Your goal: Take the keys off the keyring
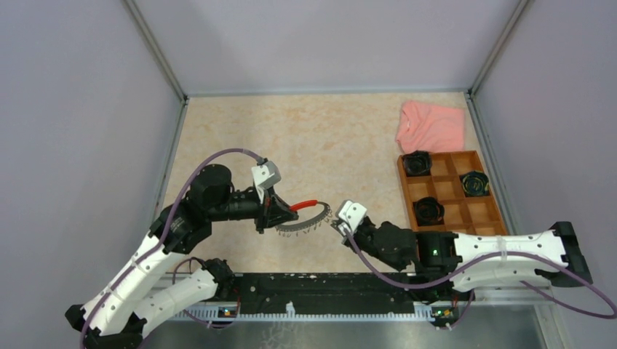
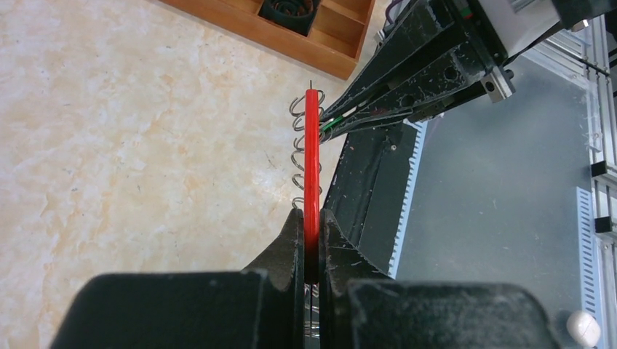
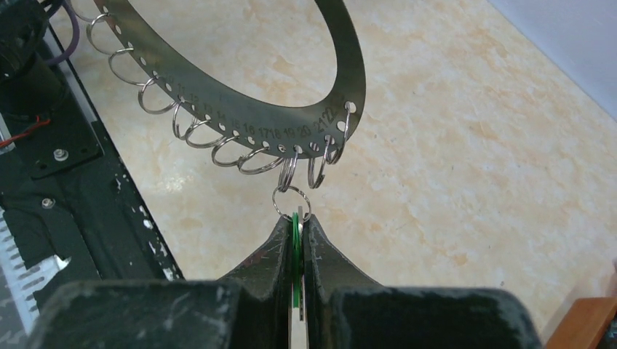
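The keyring (image 1: 309,218) is a flat grey metal hoop with numbered holes and several small split rings (image 3: 247,156) along its edge, held in the air between the arms. My left gripper (image 1: 276,211) is shut on its red sleeve (image 2: 312,163). My right gripper (image 1: 340,224) is shut on the green-headed key (image 3: 296,229) and a silvery key beside it, both hanging from one small ring (image 3: 292,200) off the hoop (image 3: 240,80). In the left wrist view the right gripper's fingers (image 2: 407,80) meet the hoop's far end, with a sliver of green between them.
A wooden compartment tray (image 1: 484,214) at the right holds three black coiled bundles (image 1: 418,163). A pink cloth (image 1: 431,125) lies behind it. The black base rail (image 1: 320,291) runs along the near edge below the hoop.
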Action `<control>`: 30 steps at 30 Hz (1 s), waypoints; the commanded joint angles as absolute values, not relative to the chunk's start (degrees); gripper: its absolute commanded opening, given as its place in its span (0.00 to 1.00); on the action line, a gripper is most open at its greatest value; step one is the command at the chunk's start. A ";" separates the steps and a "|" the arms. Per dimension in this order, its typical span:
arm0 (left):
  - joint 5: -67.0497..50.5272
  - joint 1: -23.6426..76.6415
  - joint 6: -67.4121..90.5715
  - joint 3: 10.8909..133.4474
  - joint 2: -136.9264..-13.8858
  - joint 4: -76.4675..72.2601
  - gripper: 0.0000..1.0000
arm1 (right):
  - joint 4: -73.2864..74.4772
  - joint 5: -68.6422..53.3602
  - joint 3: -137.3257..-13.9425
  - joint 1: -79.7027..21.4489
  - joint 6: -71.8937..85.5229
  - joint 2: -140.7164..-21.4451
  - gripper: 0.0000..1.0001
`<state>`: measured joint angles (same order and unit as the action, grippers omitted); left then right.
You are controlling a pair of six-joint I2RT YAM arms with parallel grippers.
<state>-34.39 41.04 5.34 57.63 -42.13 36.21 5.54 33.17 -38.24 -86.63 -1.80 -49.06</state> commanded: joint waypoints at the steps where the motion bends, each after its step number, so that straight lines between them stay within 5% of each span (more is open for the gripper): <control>1: -33.95 41.22 4.34 55.69 -40.59 30.67 0.00 | 11.11 32.36 -43.08 -87.46 -0.94 -50.74 0.00; 30: -37.28 41.23 7.18 51.17 -41.75 26.30 0.00 | 11.73 38.90 -47.79 -87.43 4.44 -53.65 0.00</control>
<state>-35.46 41.04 6.33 51.72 -41.80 29.89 13.10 36.07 -44.77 -86.63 2.85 -53.43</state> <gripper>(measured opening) 0.049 0.020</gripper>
